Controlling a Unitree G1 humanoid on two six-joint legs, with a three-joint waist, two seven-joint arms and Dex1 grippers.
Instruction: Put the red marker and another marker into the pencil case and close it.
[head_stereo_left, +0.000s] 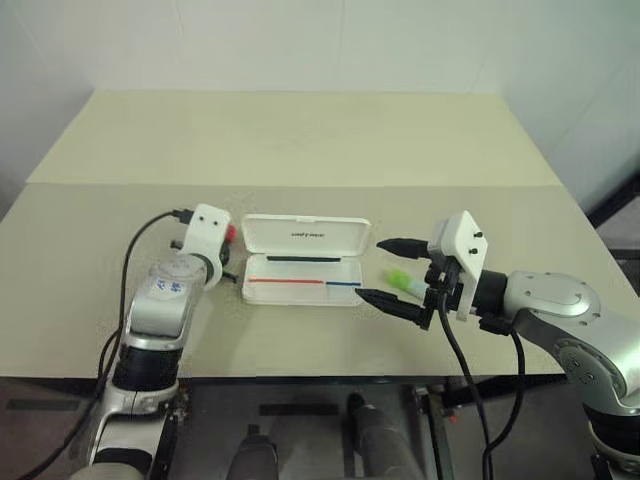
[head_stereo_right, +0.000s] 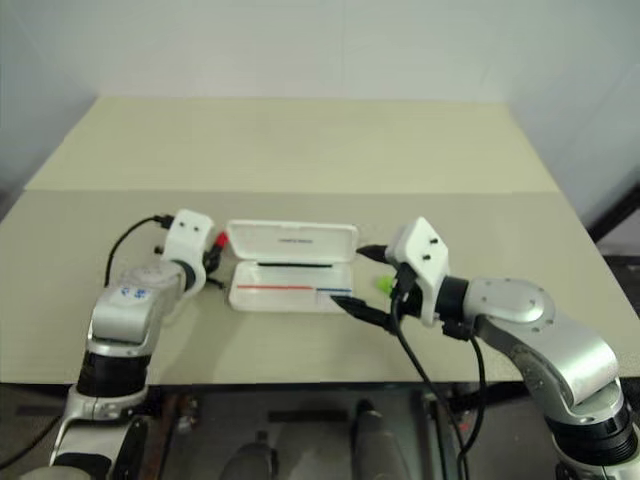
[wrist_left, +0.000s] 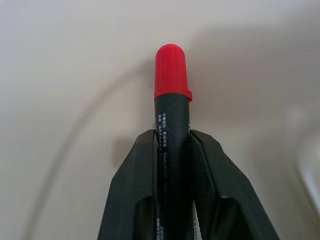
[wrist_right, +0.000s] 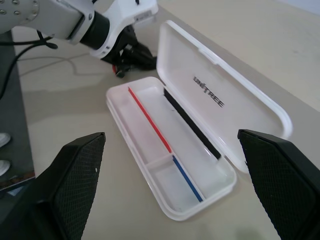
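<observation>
Right in the middle of the beige table (head_stereo_left: 300, 140) sits the pencil case (head_stereo_left: 303, 277), lid flipped up and back, tray wide open with that red-and-blue stripe running along the inside. Just off the case's left end, the left gripper (wrist_left: 173, 150) has its two black fingers clamped tight on the red marker (wrist_left: 171, 115), dark barrel pinched between them and the red cap poking out past the tips. On the other end of the case, the right gripper (head_stereo_left: 385, 270) hangs just above the table with its fingers spread wide apart, nothing in them, pointing toward the case's right end. The green-capped marker (head_stereo_left: 404, 282) lies flat on the table just beside that right end, between the spread fingers as seen from the head, though whether they touch it is hard to say.
</observation>
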